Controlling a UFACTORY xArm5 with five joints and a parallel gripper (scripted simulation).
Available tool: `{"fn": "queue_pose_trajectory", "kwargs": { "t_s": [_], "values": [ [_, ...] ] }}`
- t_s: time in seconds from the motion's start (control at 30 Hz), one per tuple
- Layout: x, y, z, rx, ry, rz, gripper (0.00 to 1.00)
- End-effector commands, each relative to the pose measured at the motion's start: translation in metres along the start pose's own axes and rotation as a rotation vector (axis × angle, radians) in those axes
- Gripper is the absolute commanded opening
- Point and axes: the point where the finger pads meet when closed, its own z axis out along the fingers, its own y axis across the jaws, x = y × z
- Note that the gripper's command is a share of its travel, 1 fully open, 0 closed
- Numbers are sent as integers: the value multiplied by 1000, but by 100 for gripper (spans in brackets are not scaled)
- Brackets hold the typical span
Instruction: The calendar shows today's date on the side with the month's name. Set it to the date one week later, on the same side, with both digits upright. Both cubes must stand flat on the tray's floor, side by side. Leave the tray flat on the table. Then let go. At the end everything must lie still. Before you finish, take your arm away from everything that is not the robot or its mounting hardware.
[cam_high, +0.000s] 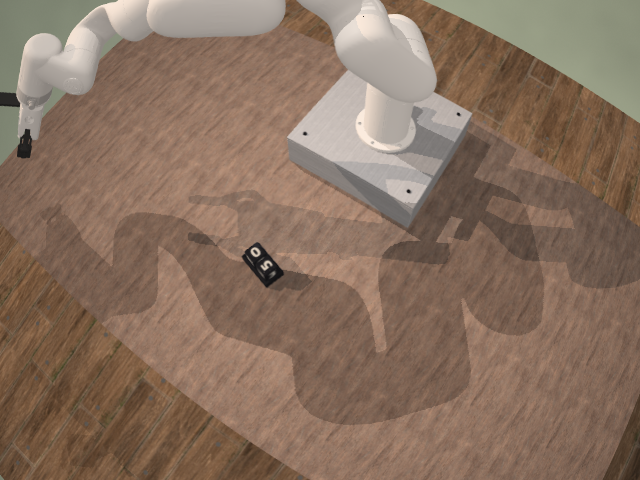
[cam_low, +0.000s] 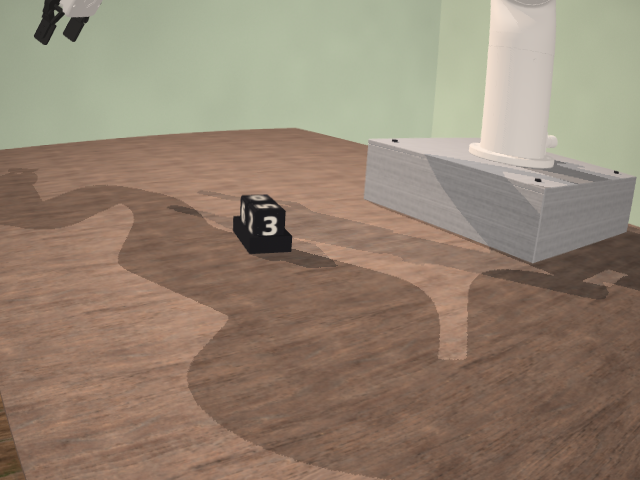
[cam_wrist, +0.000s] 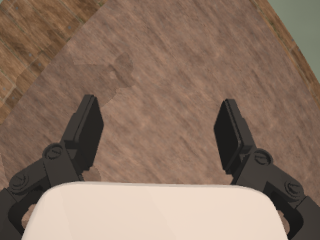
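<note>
The calendar's small black tray (cam_low: 270, 244) lies flat on the table. Two black cubes with white digits stand in it side by side. The far cube (cam_high: 254, 252) (cam_low: 256, 197) has a 0 on top. The near cube (cam_high: 266, 266) (cam_low: 269, 225) has a 5 on top and a 3 on its end face. In the exterior view, the left long side shows one foreshortened digit per cube, too narrow to read surely. The other long side is hidden, and no month's name is readable. My gripper (cam_high: 24, 149) (cam_low: 59, 35) (cam_wrist: 159, 111) is open and empty, high up and far from the calendar.
The robot's grey base block (cam_high: 330, 149) (cam_low: 449, 206) stands on the table (cam_high: 155, 361) (cam_low: 129, 413) (cam_wrist: 160, 75), behind and to the right of the calendar in the exterior view. The arm's shadows fall across the table and around the tray.
</note>
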Motion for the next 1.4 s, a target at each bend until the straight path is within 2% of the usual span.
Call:
{"fn": "queue_pose_trajectory", "kwargs": {
  "t_s": [0.0, 0.63, 0.7, 0.77, 0.83, 0.87, 0.9, 0.93, 1.0, 1.03, 1.1, 1.13, 1.23, 1.27, 1.33, 1.37],
  "values": [
    [3, 0, -2, -1, 5, 0, 100],
    [0, -6, -3, 4, 0, -4, 100],
    [-7, -24, -7, 19, -18, -16, 100],
    [-23, -58, -14, 44, -51, -39, 100],
    [-23, -58, -14, 44, -51, -39, 100],
    [-35, -80, -20, 61, -74, -55, 100],
    [-35, -80, -20, 61, -74, -55, 100],
    [-50, -105, -27, 79, -100, -75, 100],
    [-50, -105, -27, 79, -100, -75, 100],
    [-69, -131, -36, 98, -131, -97, 100],
    [-69, -131, -36, 98, -131, -97, 100],
    [-91, -157, -47, 117, -164, -122, 100],
    [-91, -157, -47, 117, -164, -122, 100],
    [-116, -183, -59, 135, -200, -150, 100],
    [-116, -183, -59, 135, -200, -150, 100],
    [-140, -204, -70, 152, -237, -180, 100]
  ]
}}
